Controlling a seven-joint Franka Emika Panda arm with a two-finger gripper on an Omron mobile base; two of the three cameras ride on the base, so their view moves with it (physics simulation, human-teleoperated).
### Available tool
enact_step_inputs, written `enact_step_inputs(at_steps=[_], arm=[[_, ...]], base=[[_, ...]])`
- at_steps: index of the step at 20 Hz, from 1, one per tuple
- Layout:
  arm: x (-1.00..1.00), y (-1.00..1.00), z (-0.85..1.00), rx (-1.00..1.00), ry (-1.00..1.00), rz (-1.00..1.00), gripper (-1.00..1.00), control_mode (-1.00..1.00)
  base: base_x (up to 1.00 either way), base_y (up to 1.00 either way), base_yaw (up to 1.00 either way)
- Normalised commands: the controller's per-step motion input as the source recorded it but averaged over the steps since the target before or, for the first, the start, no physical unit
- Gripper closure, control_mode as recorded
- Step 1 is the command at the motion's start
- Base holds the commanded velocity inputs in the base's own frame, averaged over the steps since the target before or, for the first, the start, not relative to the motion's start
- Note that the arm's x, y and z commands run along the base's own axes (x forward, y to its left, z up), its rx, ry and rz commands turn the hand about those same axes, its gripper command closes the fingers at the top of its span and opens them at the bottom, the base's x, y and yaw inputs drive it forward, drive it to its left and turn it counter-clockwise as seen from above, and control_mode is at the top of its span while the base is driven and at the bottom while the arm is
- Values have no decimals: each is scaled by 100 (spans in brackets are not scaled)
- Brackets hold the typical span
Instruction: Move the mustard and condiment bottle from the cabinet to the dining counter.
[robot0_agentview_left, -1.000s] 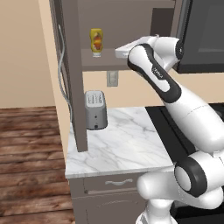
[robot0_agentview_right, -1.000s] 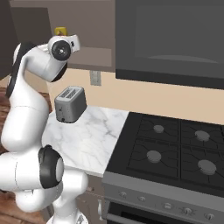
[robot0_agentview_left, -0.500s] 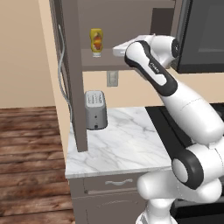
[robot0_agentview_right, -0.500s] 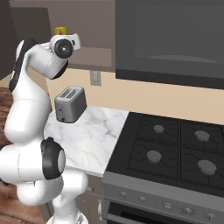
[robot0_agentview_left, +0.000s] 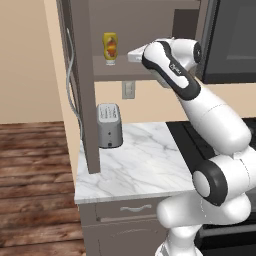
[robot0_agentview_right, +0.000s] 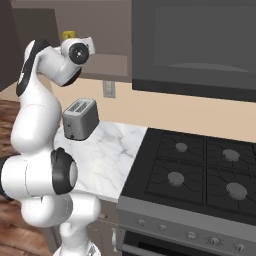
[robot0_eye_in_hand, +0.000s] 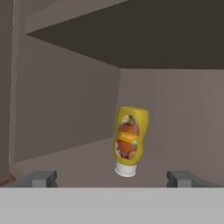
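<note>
Gripper (robot0_eye_in_hand: 111, 178) spread wide with nothing between the two finger tips, aimed into the open cabinet (robot0_agentview_left: 140, 30) and apart from the mustard (robot0_eye_in_hand: 129, 141). Mustard standing cap-down on the lower shelf (robot0_eye_in_hand: 74, 157), yellow body with an orange-red label, roughly centred between the tips in hand view. Below the cabinet, toaster (robot0_agentview_left: 109, 125) on the small marble worktop (robot0_agentview_left: 140, 167), stove (robot0_agentview_right: 200, 175) beside it

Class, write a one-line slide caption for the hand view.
Open gripper faces the mustard standing cap-down on the cabinet shelf.
</note>
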Motion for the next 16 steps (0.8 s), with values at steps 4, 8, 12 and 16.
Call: enact_step_inputs(at_steps=[4, 8, 12, 16], arm=[[24, 0, 0, 0, 0, 3, -100, -100], [8, 0, 0, 0, 0, 5, -100, -100], [0, 10, 0, 0, 0, 7, -100, -100], [0, 28, 0, 0, 0, 8, -100, -100]], base=[[0, 0, 0], [0, 0, 0], [0, 0, 0], [0, 0, 0]])
